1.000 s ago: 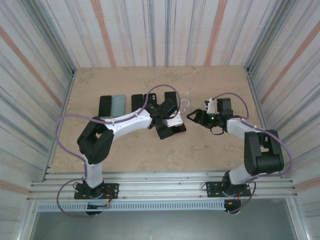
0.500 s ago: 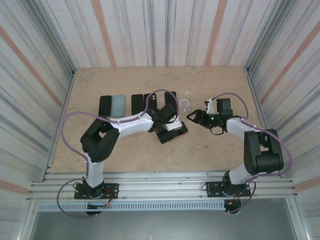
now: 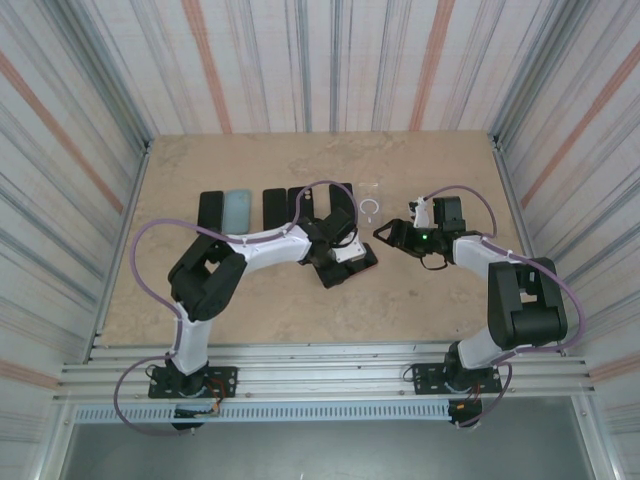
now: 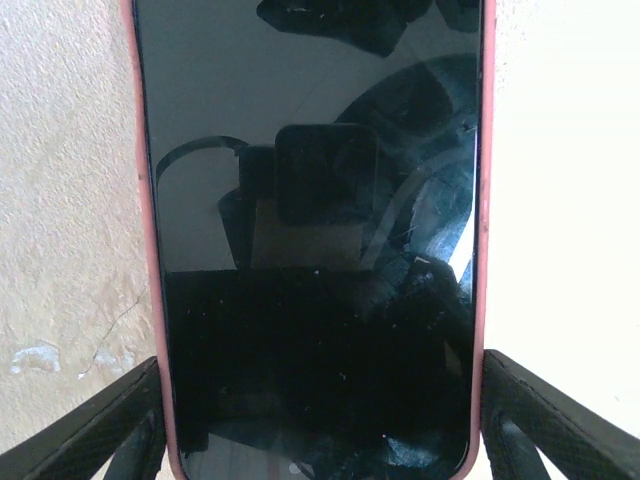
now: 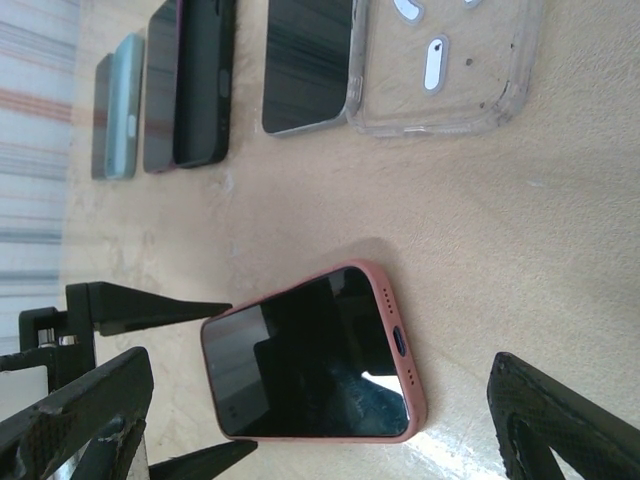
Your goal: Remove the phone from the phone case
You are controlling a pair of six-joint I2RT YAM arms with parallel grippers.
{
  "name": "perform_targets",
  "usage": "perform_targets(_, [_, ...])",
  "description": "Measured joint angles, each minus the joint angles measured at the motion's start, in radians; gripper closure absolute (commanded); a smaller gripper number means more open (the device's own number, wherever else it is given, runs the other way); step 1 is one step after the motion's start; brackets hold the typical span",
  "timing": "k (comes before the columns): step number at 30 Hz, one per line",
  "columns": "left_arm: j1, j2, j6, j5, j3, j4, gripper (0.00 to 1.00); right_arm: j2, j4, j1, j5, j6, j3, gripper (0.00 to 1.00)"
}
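**Top external:** The phone [image 3: 335,275], in its pink case, lies face up near the middle of the table [image 3: 440,170], a little toward the near edge from the row of spare handsets [image 3: 236,210] and the clear case [image 3: 370,207]. Its long axis runs mostly left to right, with the right end tipped slightly toward the far edge. The left gripper [image 3: 350,255] sits over its left part. The right gripper [image 3: 385,232] hangs just past its right end, near but apart from it.

**Left wrist:** The dark screen runs straight away from the camera, with the pink case [image 4: 153,200] showing as a thin rim down both sides. The 2 fingers [image 4: 110,430] each meet 1 long edge of that rim, so the jaws read as closed across the phone's width, pinning it.

**Right wrist:** The phone's short end, with the charging port [image 5: 400,340], faces this camera. The right gripper's 2 fingers [image 5: 80,410] stand wide apart and hold nothing. The phone lies ahead of them on the bare table, roughly centred on the gap.

In my judgement the next move depends on this: the left arm holds 1 end, and the free port end points at the right arm, which is the nearer one to peel the case edge there.
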Motion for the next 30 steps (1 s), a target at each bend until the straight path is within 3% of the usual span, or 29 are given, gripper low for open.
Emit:
perform_targets(6, [0.000, 0.000, -0.004, 0.009, 0.026, -0.018, 0.12, 0.000, 0.000, 0.000, 0.000, 0.000, 0.001, 0.10])
perform_targets(10, [0.000, 0.008, -0.018, 0.023, 0.055, -0.021, 0.08, 0.000, -0.001, -0.001, 0.000, 0.000, 0.001, 0.10])
perform_targets(20, [0.000, 0.092, -0.032, 0.037, 0.152, -0.029, 0.06, -0.004, -0.005, -0.029, -0.011, 0.000, 0.001, 0.09])
perform_targets(30, [-0.004, 0.190, -0.049, 0.056, 0.272, -0.056, 0.12, -0.014, -0.003, -0.064, -0.034, 0.000, 0.001, 0.10])
